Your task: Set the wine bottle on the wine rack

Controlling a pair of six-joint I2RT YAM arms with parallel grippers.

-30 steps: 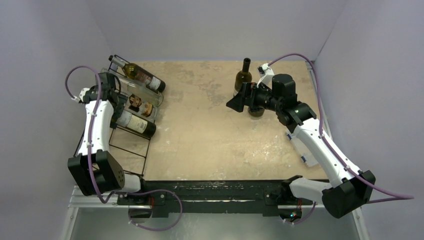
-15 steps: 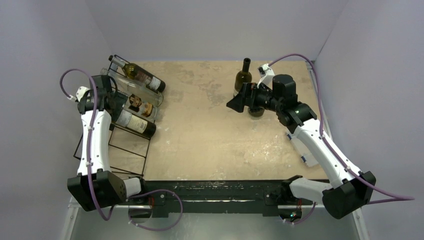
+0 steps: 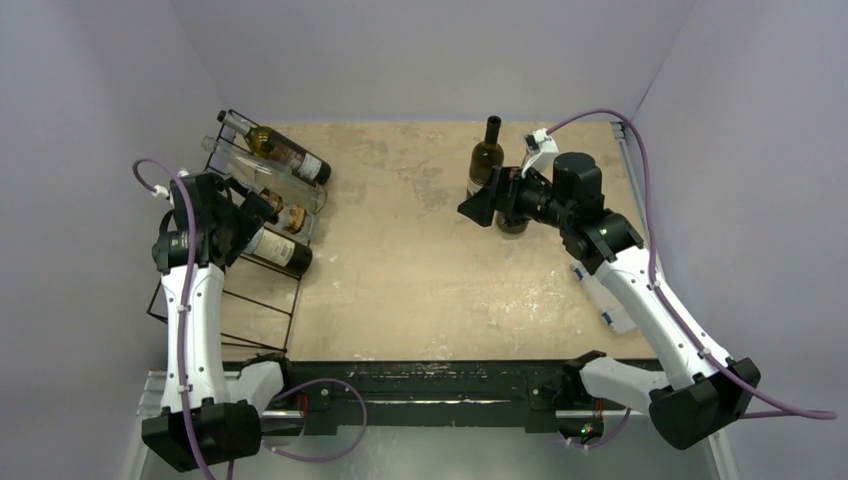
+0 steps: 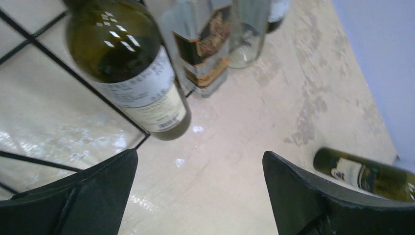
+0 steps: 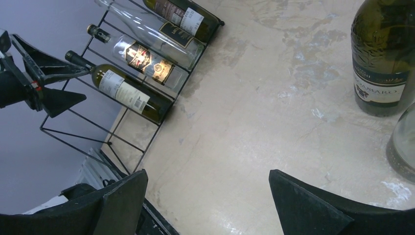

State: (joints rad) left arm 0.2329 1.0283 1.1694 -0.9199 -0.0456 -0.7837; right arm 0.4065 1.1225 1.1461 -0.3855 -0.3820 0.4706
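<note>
A dark green wine bottle (image 3: 487, 158) stands upright at the far middle of the table; it also shows in the right wrist view (image 5: 384, 63) and small in the left wrist view (image 4: 364, 174). My right gripper (image 3: 478, 200) is open and empty just in front of it, above the table (image 5: 208, 172). The black wire wine rack (image 3: 290, 312) lies at the far left with several bottles on it (image 5: 73, 132). My left gripper (image 3: 262, 203) is open and empty over the rack's right side (image 4: 199, 154), above a green bottle with a white label (image 4: 132, 73).
A clear glass bottle (image 5: 403, 147) stands right beside the green one, mostly hidden under my right wrist in the top view. A small clear plastic box (image 3: 610, 300) lies near the right edge. Walls close in on the left, far and right sides.
My left arm has swung back toward the near side, and its gripper now points right over the rack's bottles. My right gripper has barely moved.
</note>
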